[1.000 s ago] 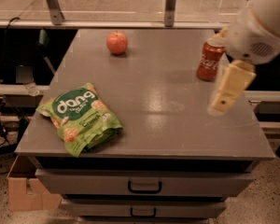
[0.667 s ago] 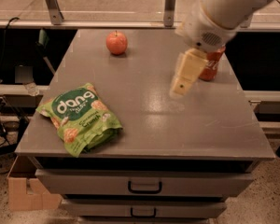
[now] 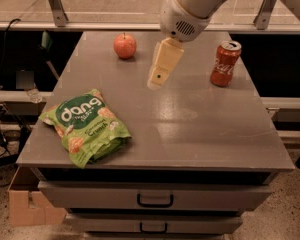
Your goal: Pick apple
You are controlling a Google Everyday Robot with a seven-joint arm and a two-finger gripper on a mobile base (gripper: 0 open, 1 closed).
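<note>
1. Gripper [image 3: 156, 80] position is what has changed: a second ago it hung over the right side of the counter [image 3: 205, 134], beside the red soda can [image 3: 225, 64]. It has since swung left, past the can, and now hovers above the middle of the far half of the counter.
2. Its tip points down and to the left, clear of the surface. From this angle one cannot tell whether it is open or closed, and nothing is seen in its hold.
3. The apple [image 3: 125, 45] has not moved. It sits upright on the far left part of the counter, to the left of the gripper and a little beyond it, and is not touched.
4. The green snack bag [image 3: 87, 126] lies at the near left, well away from the path.
5. The reach appears well under way but unfinished. The gripper likely needs to travel further left and back, then descend over the apple.
</note>
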